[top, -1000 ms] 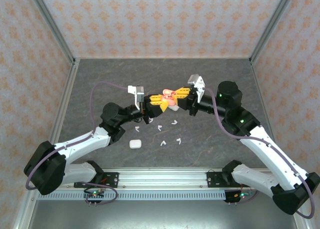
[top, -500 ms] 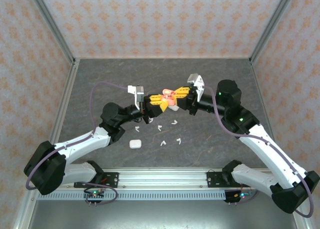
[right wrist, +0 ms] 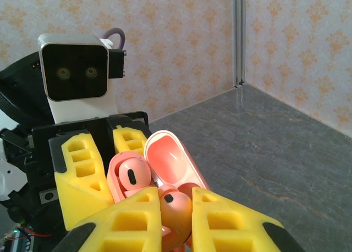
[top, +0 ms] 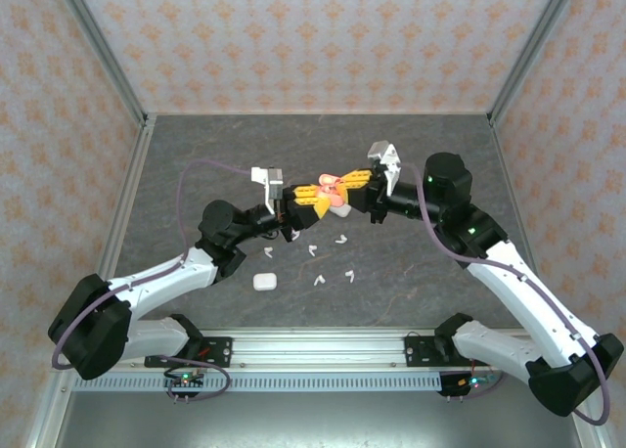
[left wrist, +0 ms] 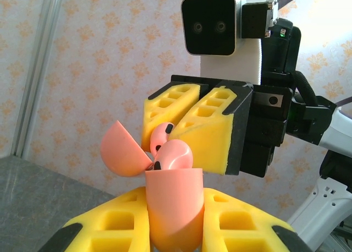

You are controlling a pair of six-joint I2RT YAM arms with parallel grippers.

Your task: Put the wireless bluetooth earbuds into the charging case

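Top external view shows the dark worktop (top: pixel 411 272) with my left arm (top: pixel 156 282) and right arm (top: pixel 509 272) reaching in from either side and meeting above its middle. My left jaws are closed tight on the body of the coral-pink charging case (left wrist: pixel 173 208). It stands upright between the yellow pads (left wrist: pixel 118 224) with its lid (left wrist: pixel 121 155) swung open. My right jaws, facing them, are pinched shut on a coral-pink earbud (right wrist: pixel 175 208), whose head is right at the case's open mouth. I cannot tell whether it touches its socket, since the pads crowd the view. A second coral-pink earbud (right wrist: pixel 132 176) sits in the case beside it. Down on the worktop, nearer my bases, lies a white case (top: pixel 262 282). Around it are scattered white earbuds (top: pixel 341 239), well apart from both jaws.
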